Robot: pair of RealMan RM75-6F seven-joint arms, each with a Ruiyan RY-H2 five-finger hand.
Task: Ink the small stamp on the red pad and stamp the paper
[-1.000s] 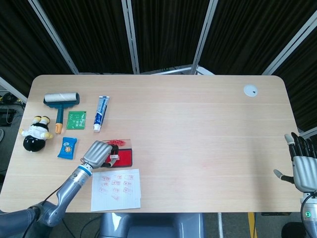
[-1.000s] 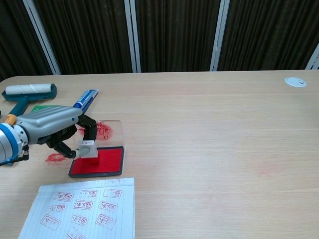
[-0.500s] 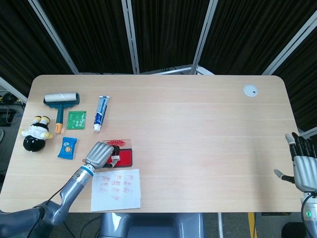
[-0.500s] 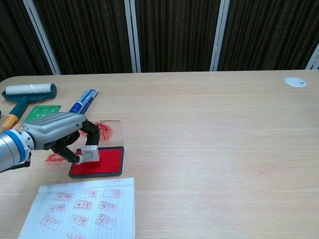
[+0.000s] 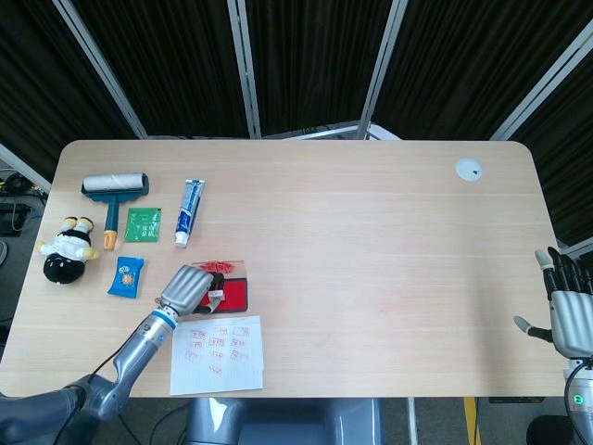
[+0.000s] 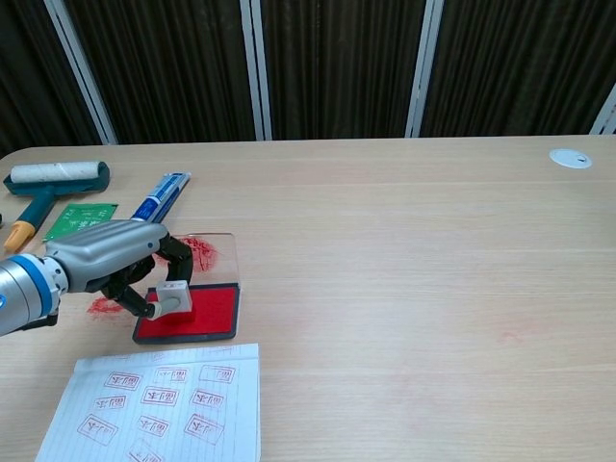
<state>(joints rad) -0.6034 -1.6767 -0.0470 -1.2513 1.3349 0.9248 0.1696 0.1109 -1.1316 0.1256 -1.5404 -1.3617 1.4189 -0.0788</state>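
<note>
My left hand [image 6: 106,262] [image 5: 184,289] pinches the small white stamp [image 6: 173,298] [image 5: 212,297] and holds it down on the left part of the red ink pad [image 6: 202,313] [image 5: 235,296]. The pad's clear lid [image 6: 207,252], smeared with red ink, lies just behind it. The lined paper [image 6: 159,404] [image 5: 218,352], carrying several red stamp marks, lies in front of the pad at the table's near edge. My right hand [image 5: 567,308] hangs open off the table's right edge, seen only in the head view.
Along the left side lie a lint roller [image 5: 113,188], a toothpaste tube [image 5: 188,211], a green packet [image 5: 143,224], a blue snack packet [image 5: 125,275] and a plush toy [image 5: 65,249]. A white disc [image 5: 468,169] sits at the far right corner.
My left hand has lowered the stamp slightly onto the red pad over the last second. The right hand has barely moved.
</note>
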